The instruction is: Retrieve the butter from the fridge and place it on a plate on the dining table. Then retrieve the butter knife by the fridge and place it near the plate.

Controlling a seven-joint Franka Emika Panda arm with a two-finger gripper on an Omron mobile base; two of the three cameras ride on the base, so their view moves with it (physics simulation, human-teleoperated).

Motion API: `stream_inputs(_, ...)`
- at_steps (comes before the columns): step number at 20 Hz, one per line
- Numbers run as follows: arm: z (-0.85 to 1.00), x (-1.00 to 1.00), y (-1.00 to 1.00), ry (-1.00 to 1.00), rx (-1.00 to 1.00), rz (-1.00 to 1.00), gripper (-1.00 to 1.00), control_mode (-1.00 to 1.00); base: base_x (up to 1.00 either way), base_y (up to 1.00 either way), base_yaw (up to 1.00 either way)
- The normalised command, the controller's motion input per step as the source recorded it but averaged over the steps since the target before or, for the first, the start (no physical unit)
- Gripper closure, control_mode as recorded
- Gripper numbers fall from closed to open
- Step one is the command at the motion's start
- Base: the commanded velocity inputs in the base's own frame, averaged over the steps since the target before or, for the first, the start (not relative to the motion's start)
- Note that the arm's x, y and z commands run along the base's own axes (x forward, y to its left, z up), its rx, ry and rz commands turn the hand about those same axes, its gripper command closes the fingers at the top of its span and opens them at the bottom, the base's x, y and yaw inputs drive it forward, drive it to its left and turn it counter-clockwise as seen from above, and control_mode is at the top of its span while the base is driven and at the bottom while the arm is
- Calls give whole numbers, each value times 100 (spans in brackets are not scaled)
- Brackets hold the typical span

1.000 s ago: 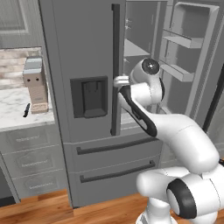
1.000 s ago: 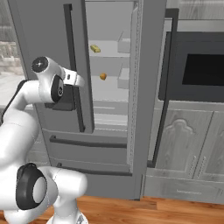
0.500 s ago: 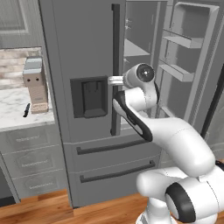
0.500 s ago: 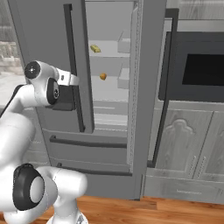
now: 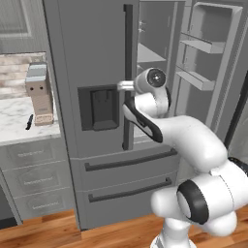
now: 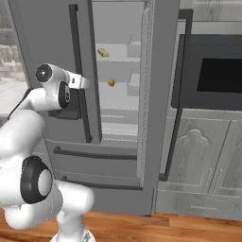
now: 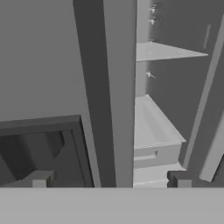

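A kitchen with a wood floor (image 5: pixel 53 227) along the bottom of both base views and grey cabinets (image 6: pixel 203 165) at the lower right of the right base view. Above those cabinets a dark built-in oven (image 6: pixel 217 75) sits at the right edge.

The fridge (image 5: pixel 92 63) takes up the middle of the left base view. Its left door is shut, with a long dark handle (image 5: pixel 128 77) running down it and a dark dispenser recess (image 5: pixel 99 107) at centre left. Its right door (image 5: pixel 213 58) stands swung open at the upper right of that view, with bare door shelves. Two drawers close the fridge's lower part.

The white arm (image 5: pixel 193 145) rises from the lower right of the left base view and reaches toward the fridge's middle. In the hand view the pincer (image 7: pixel 109 180) faces the edge of the shut door and its handle, with the open compartment's shelves to the right; its two tips stand wide apart with nothing between them.

At the left of the left base view a marble tabletop (image 5: pixel 17 123) over drawers carries a grey-and-tan block (image 5: pixel 39 94). The butter knife (image 5: pixel 29 121) lies just left of that block, small and dark.

In the right base view the butter (image 6: pixel 102 52) lies on an upper shelf inside the fridge, upper centre of the frame. A small orange ball (image 6: pixel 111 82) sits on the shelf below it.
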Motion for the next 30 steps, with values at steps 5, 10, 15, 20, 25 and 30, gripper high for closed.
stream_inputs(5,4,65,1,0,-1,1,-100,-100,0,0,0)
stream_inputs(10,15,51,10,1,-5,0,-100,-100,0,0,0)
stream_inputs(15,12,44,11,1,-6,0,-100,-100,0,0,0)
stream_inputs(20,1,48,3,0,-4,0,-100,-100,0,0,0)
stream_inputs(25,0,58,0,0,-1,0,-100,-100,0,0,0)
stream_inputs(30,0,55,0,2,0,0,-100,-100,0,0,0)
